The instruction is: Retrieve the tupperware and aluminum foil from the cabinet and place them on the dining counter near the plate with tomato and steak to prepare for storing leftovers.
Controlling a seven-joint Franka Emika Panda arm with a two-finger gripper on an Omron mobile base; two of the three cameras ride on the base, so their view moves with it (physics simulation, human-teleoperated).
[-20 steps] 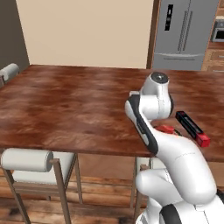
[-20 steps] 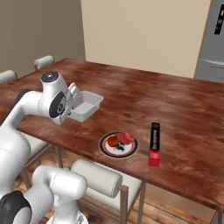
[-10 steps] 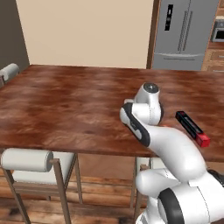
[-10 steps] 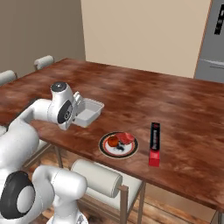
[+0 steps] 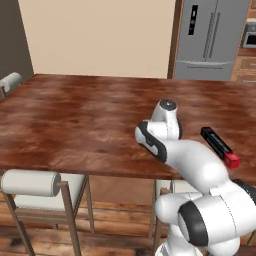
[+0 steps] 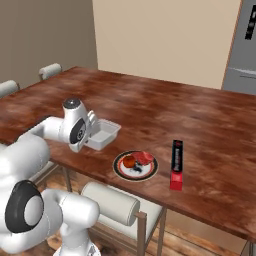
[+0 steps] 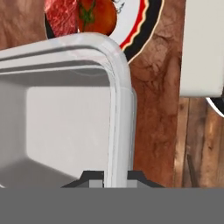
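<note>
Hand (image 7: 109,177): pinching the side wall of the tupperware (image 6: 102,134), one tip inside, one outside, rim standing between them.
Tupperware: at the near edge of the surface (image 6: 210,125), low over it or resting on it; contact cannot be told. Just left of the plate (image 6: 120,172), apart from it.
Plate: holds tomato (image 6: 130,162) and steak (image 6: 144,157), both clear of the tupperware.
Foil (image 6: 176,157): lying flat on the surface right of the plate, red end toward the near edge; seemingly already placed.
Chair (image 6: 112,205): tucked under the near edge, below the plate.
Fridge (image 5: 212,37): far right, beyond the surface.

Step in hand, as judged: setting down the tupperware beside the plate.
Handling notes: lower until the base sits flat before spreading the tips; keep level, since a one-wall pinch may tip it. Spread fully, then lift straight off the wall to avoid dragging it toward the plate or off the near edge.
</note>
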